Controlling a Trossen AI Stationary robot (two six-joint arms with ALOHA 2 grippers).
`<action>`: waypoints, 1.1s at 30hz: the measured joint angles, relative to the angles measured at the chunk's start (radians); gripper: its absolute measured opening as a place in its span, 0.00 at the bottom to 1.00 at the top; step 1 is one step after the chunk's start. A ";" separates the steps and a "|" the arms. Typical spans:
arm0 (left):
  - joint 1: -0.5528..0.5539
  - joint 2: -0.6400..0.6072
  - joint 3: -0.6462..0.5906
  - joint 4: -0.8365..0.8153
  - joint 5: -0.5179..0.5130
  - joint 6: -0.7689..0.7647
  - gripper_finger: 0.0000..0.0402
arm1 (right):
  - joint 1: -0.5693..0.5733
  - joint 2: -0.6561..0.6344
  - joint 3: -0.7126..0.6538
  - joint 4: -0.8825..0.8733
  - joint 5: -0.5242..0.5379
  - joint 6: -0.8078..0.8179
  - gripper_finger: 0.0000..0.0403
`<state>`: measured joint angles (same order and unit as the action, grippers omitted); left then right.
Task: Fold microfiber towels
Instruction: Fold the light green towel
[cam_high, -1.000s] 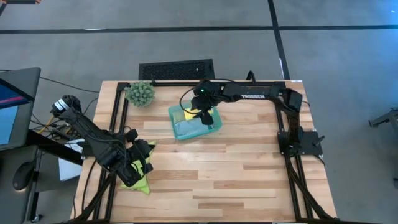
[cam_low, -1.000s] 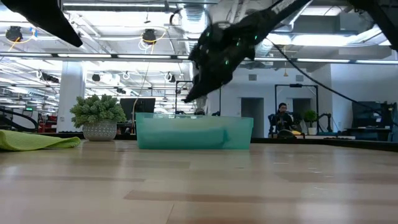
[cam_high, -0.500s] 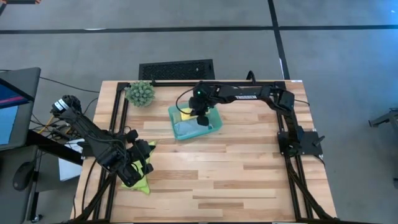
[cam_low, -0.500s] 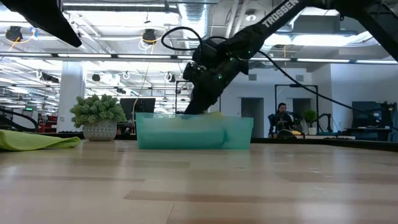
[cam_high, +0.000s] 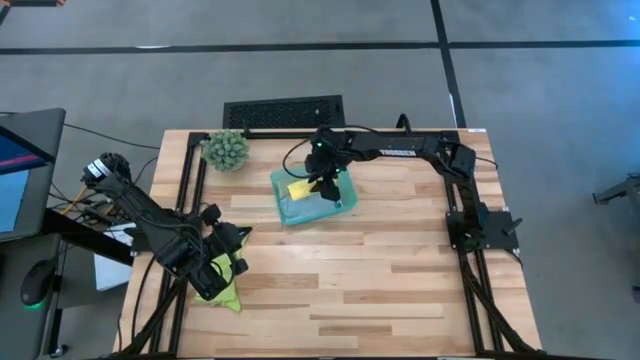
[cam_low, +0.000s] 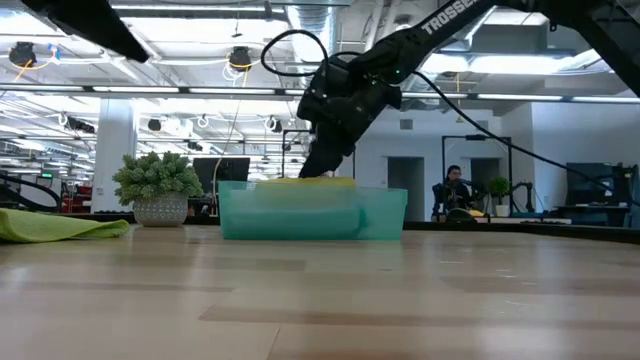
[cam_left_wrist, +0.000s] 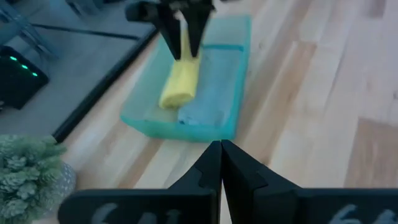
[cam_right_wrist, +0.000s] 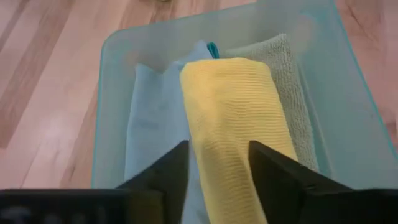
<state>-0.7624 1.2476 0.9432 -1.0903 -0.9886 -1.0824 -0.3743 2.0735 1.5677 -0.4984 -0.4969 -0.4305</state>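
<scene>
- At the lower left of the high view, the left gripper (cam_high: 222, 268) waits with its fingers pressed shut on nothing, hanging over the lime green towel (cam_high: 226, 291), which lies spread at the table's near left edge; it probably sits there so it can be folded flat on the wood.
- At the far left of the low view that same cloth shows as a low flat strip on the table (cam_low: 330, 300).
- Toward the upper middle of the high view, the right gripper (cam_high: 316, 189) is over the teal tray (cam_high: 343, 205), its fingers partly open either side of the yellow towel (cam_right_wrist: 233, 118), which lies as a thick roll in the tray.
- In the middle of the right wrist view, the light blue towel (cam_right_wrist: 152, 124) lies in the tray beside the yellow one, and the pale sage towel (cam_right_wrist: 289, 81) on its other side; the tray seems to serve as the stock of cloths.
- At the upper left of the high view, the plant ball (cam_high: 226, 150) stands at the back edge, clear of the work.
</scene>
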 joint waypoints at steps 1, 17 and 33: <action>0.000 0.000 0.000 0.000 -0.022 -0.019 0.01 | -0.001 0.000 0.000 0.000 0.000 -0.001 0.48; -0.016 0.043 0.000 0.008 0.102 -0.206 0.10 | 0.169 -0.205 -0.134 0.075 0.042 0.072 0.54; -0.041 0.315 -0.001 0.007 0.517 -0.607 0.03 | 0.514 -0.373 -0.652 0.806 0.293 0.070 0.39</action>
<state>-0.8039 1.5621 0.9424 -1.0831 -0.4714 -1.6899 0.1393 1.7002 0.9155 0.3080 -0.2038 -0.3601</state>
